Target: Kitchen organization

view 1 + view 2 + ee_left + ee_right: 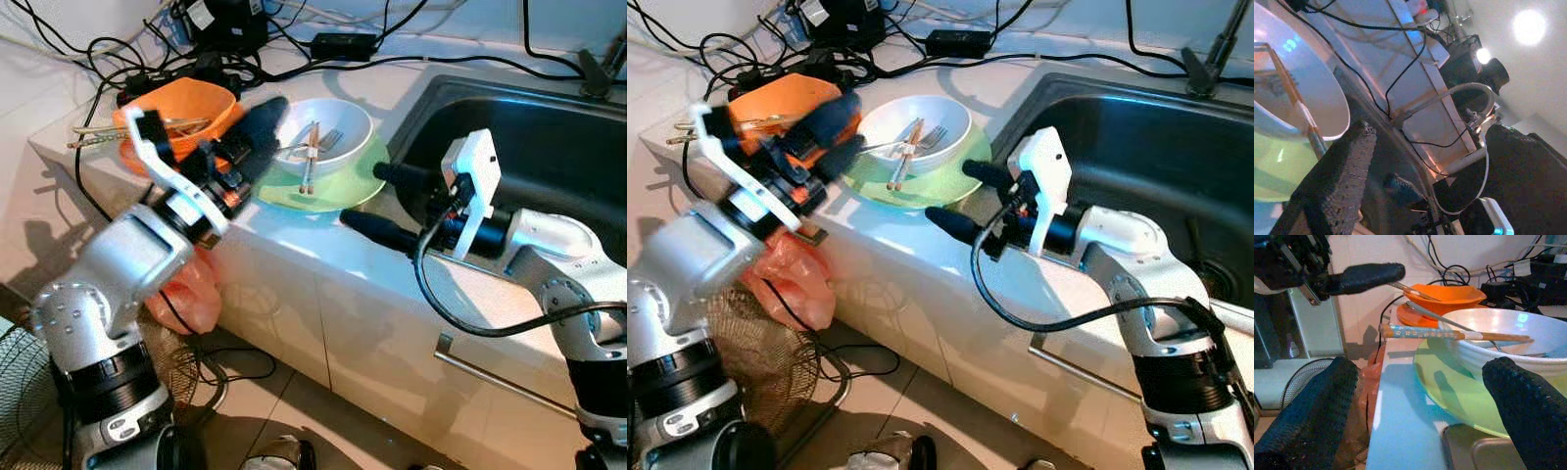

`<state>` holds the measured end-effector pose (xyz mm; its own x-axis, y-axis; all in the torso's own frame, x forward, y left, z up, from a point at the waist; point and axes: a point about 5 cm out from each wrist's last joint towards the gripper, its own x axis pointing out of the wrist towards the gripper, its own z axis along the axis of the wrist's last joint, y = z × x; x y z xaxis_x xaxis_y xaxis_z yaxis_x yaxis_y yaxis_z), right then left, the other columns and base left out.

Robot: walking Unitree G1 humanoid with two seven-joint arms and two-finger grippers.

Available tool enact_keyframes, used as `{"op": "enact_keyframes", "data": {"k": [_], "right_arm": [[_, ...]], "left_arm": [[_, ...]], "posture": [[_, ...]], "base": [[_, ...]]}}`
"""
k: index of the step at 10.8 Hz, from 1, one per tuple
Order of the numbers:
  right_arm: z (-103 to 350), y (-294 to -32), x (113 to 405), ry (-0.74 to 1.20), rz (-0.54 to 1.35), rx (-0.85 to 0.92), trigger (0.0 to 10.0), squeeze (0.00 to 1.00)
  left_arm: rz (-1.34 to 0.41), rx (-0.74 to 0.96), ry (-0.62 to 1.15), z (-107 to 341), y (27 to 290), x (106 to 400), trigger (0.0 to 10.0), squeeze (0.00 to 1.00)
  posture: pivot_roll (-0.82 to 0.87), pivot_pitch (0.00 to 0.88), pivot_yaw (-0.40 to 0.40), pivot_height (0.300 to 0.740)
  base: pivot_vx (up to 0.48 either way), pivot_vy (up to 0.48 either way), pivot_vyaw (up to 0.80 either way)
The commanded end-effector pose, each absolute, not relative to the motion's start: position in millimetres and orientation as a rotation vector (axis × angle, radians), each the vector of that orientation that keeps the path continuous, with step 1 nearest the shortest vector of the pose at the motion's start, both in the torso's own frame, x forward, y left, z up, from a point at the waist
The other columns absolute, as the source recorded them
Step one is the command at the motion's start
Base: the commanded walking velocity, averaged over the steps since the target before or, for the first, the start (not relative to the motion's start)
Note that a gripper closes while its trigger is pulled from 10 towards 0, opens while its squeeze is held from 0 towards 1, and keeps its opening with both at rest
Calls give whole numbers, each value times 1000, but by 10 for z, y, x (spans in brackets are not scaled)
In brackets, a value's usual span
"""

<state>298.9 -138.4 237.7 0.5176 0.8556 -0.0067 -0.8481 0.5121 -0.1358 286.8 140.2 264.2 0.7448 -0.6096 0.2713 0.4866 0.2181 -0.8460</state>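
Dishes sit stacked at the white counter's (323,257) edge beside the dark steel sink (549,137): a round white ceramic bowl (338,117) on a flat pale-green plate (338,191), holding wooden chopsticks (310,157) and a metal fork (933,137). An orange plastic bowl (191,108) stands just to the left. The left gripper (257,137) hovers at the white bowl's rim, fingers spread. The right gripper (377,199) points at the plate's near edge, fingers wide apart, holding nothing. The stack is likely rigid, glazed, slippery and breakable; loose utensils may slide if tilted. Pinching the plate's rim, level, looks safest.
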Motion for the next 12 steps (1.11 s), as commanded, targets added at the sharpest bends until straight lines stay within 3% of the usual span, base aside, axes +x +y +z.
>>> {"op": "enact_keyframes", "data": {"k": [1,4,8,9,12], "right_arm": [[2373,-1380,2987,-80,1014,-137,10000,0],[2360,-1372,3002,-91,986,-124,10000,0],[2368,-1388,3037,-96,977,-120,10000,0],[2386,-1368,3025,-103,981,-119,10000,0],[2393,-1409,2995,-111,960,-120,10000,0]], "left_arm": [[-745,-1129,160,2604,1392,2882,10000,1000],[-683,-1135,269,2369,1400,2953,10000,1000],[-678,-1094,238,2427,1430,2990,10000,1000],[-638,-1109,264,2312,1460,3044,10000,0],[-627,-1127,307,2132,1460,3158,10000,0]], "posture": [[141,94,177,740],[132,86,192,740],[130,71,183,740],[124,70,186,740],[86,72,197,740]], "base": [[0,0,0],[0,0,0],[0,0,0],[0,0,0],[0,0,0]]}}
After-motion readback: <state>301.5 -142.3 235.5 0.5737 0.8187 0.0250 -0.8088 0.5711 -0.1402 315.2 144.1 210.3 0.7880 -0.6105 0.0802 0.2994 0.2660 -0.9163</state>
